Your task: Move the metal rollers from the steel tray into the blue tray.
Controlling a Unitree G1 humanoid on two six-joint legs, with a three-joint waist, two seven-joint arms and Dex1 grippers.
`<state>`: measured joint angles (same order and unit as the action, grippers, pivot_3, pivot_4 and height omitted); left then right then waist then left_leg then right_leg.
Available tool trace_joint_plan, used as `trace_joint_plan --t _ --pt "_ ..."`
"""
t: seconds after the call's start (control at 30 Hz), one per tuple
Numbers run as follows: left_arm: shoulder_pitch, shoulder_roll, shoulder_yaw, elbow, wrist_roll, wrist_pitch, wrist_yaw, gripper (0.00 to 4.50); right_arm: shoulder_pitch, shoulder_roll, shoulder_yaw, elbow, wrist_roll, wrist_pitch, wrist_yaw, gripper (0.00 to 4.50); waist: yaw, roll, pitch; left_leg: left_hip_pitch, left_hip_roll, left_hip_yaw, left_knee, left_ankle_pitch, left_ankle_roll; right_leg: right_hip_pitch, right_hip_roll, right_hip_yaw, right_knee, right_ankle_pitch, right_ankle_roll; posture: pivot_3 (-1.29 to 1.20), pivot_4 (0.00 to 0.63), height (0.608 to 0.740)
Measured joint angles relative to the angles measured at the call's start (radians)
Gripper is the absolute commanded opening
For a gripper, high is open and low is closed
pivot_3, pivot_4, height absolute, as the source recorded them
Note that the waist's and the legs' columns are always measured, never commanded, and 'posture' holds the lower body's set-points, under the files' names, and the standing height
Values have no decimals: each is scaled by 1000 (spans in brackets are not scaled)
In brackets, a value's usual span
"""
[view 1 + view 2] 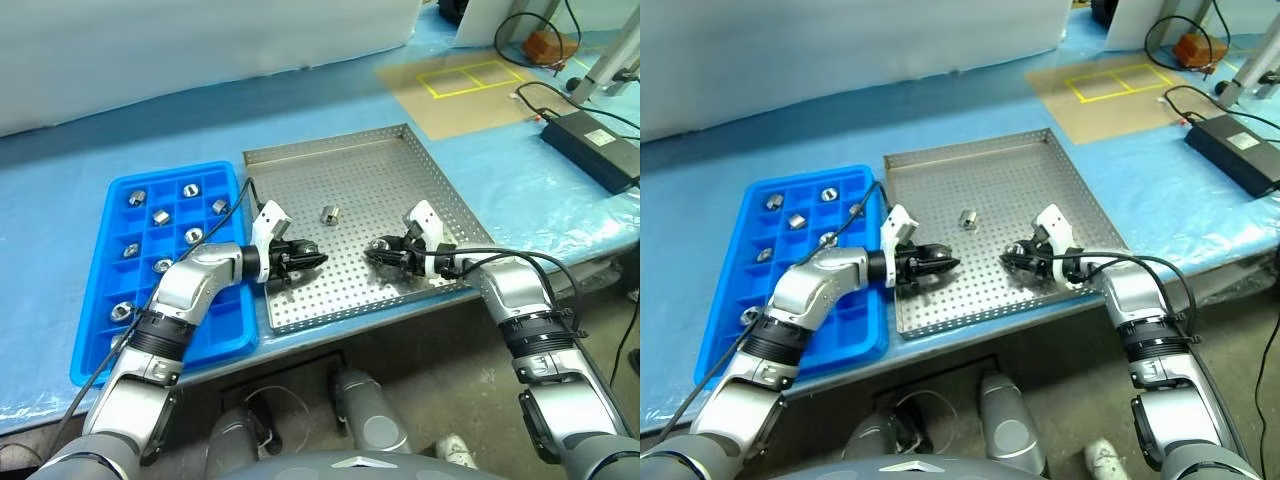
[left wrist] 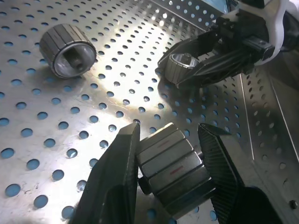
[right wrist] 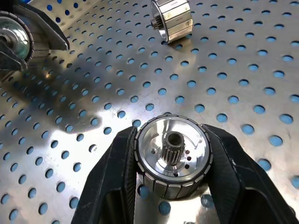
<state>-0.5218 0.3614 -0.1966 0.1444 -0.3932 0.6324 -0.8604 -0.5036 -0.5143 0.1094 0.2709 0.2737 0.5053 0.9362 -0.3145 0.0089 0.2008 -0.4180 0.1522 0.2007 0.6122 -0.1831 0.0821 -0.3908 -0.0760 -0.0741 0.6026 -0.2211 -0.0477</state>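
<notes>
From the head views we see the large square perforated silver-grey steel tray at the middle of the bench, which is covered with light blue sheet, and the bright blue rectangular plastic tray with square compartments touching its side at 9 o'clock. Several small shiny metal rollers lie in the blue compartments; some are partly behind the left arm, so we cannot count them surely. One loose roller lies on the steel floor, near the centre, at 12 o'clock from both tools.

The left tool is over the steel tray's 8 o'clock part, the right tool over its 5 o'clock part, their tips pointing toward each other, a little apart. In the head views we cannot make out what is between the fingers.

The wrist views show it. In the left wrist view the two black fingers are clamped on a ribbed silver roller, held by its sides. In the right wrist view the fingers are clamped on another roller, its end face with a small toothed hub turned to the camera. Whether these rollers touch the floor, we cannot tell.

A black power brick lies at 2 o'clock.
</notes>
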Motion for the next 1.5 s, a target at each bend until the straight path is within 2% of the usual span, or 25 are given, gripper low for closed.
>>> trace_joint_plan --t 0.13,0.37,0.5,0.73,0.97,1.23,1.37,1.5 --pt "-16 3 -3 22 27 13 10 1645 1 17 1 3 -22 -25 -22 1642 -18 1 -1 3 0 0 0 0 -1 2 0 0 0 -2 4 -730 150 740" --pt "-29 0 1 37 47 30 23 1645 -38 52 -7 66 -42 -66 -61 3948 -31 1 -1 3 -1 -1 1 0 -1 4 -1 -1 -1 -3 4 -724 150 740" --pt "-33 2 15 40 35 61 8 1645 -38 55 -26 26 35 41 -3 3948 -31 1 -1 3 -1 -2 0 0 -1 4 0 -1 -1 -3 4 -723 150 740" --pt "-23 6 26 24 24 58 -26 1645 -40 63 -31 19 46 63 -6 3948 -31 1 -1 -1 -1 -2 0 0 0 1 0 -2 -2 -1 1 -721 150 740" --pt "-30 -4 30 50 66 -8 17 3873 -49 76 -31 20 44 57 -22 3996 -31 1 -1 -1 -1 -2 0 0 0 1 0 -2 -2 -2 4 -718 150 740" --pt "-25 4 71 -6 8 57 7 3873 -50 80 -31 20 45 60 -18 3996 -30 1 0 -4 -1 -2 -1 0 0 -2 0 -2 -2 1 -1 -717 150 740" --pt "-21 22 225 -156 -143 144 16 3873 -39 59 2 -60 42 61 24 3996 -30 1 0 -8 0 -1 -1 1 2 -6 0 -2 -1 2 -3 -711 150 740" --pt "78 134 347 -364 -322 279 -11 3873 -38 52 25 -181 70 88 71 3996 -32 1 0 -6 1 -1 -2 1 2 -7 0 -2 0 0 -4 -684 150 740"
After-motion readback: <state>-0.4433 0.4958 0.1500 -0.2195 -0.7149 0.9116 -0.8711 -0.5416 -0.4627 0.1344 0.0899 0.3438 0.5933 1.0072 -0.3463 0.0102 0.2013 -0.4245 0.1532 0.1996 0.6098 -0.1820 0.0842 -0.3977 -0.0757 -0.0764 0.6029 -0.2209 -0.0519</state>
